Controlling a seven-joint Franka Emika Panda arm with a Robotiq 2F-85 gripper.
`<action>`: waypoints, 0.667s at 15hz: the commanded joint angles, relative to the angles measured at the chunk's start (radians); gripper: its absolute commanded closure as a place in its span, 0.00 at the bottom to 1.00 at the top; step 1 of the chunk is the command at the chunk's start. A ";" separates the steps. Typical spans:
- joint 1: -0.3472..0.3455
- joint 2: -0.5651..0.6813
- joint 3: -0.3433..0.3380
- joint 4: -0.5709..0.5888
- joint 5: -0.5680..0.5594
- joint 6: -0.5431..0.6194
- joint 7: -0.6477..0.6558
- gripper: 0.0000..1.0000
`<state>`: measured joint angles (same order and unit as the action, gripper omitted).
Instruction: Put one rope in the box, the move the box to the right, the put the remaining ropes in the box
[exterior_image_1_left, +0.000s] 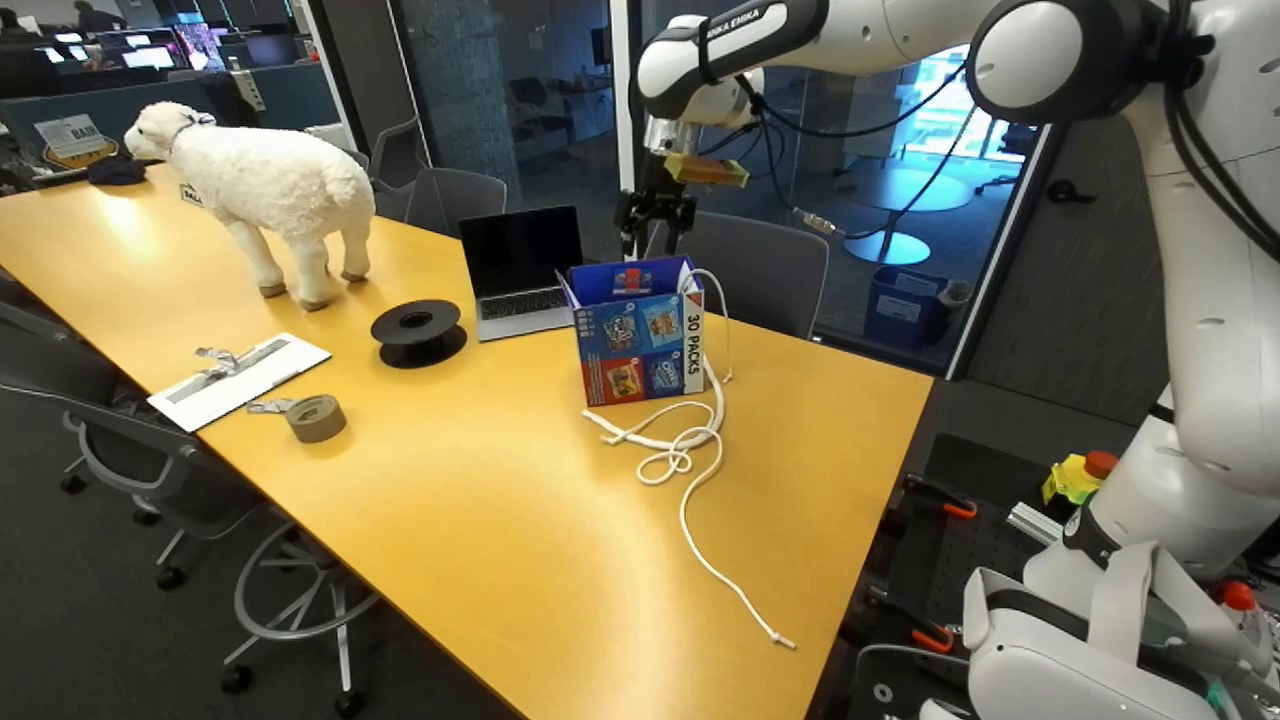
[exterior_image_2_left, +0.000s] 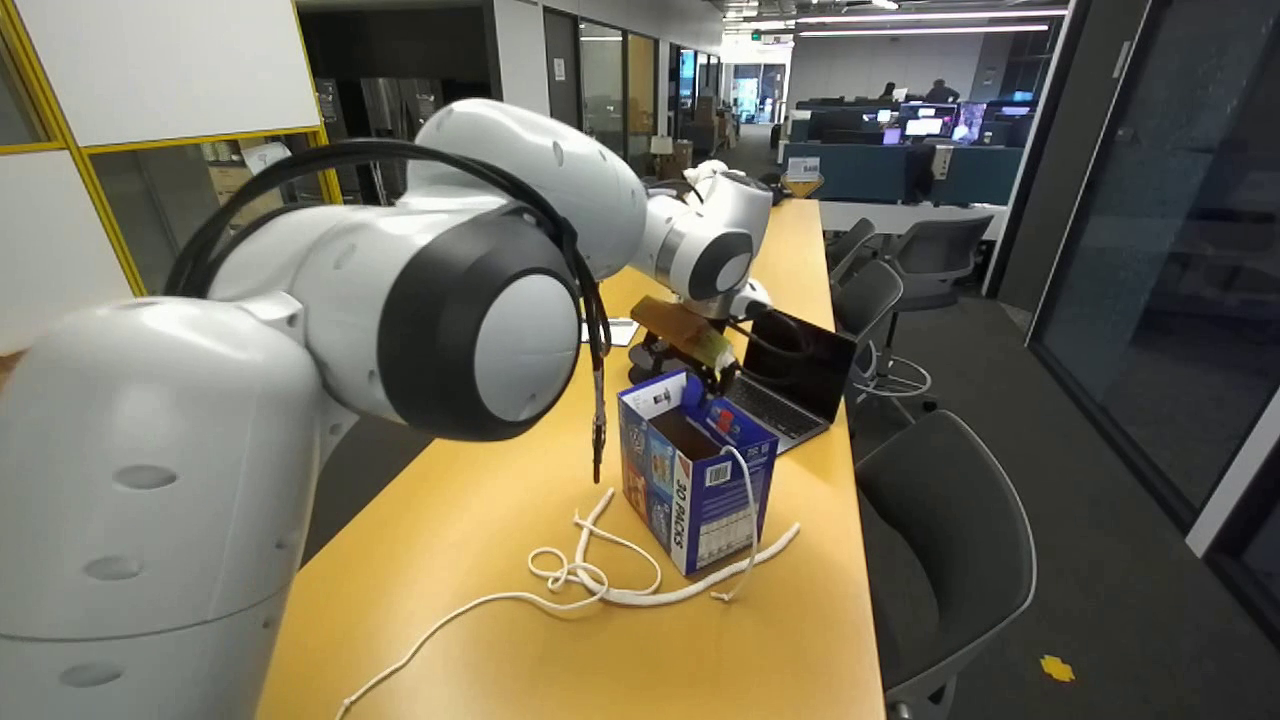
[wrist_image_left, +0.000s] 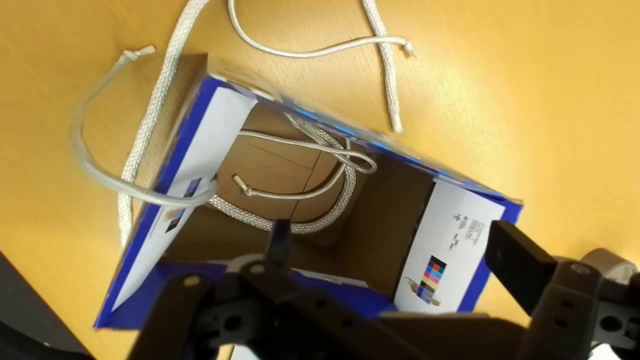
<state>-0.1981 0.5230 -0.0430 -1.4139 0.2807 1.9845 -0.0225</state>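
The gripper (wrist_image_left: 390, 237) is above the box (exterior_image_1_left: 640, 345), spread wide — holding nothing. Rope (wrist_image_left: 310, 228) lies inside, one cord end (wrist_image_left: 115, 183) hanging out — more ropes (exterior_image_2_left: 655, 600) on the bench (exterior_image_1_left: 450, 520).

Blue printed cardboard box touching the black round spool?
Apart: in an exterior view, a stretch of yellow tabletop shows between the box and the spool.

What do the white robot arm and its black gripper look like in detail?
The glossy, rounded white arm has black joint housings with round pale caps, black cables alongside, and white lettering ending EMIKA on black. The black two-fingered gripper is angular and jointed.
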 joint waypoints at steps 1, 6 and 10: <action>-0.032 -0.193 0.017 -0.146 0.031 -0.079 -0.133 0.00; -0.009 -0.440 -0.004 -0.372 0.012 -0.192 -0.271 0.00; 0.034 -0.582 -0.006 -0.566 0.003 -0.165 -0.379 0.00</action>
<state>-0.2046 0.0705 -0.0408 -1.8025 0.2851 1.7850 -0.3213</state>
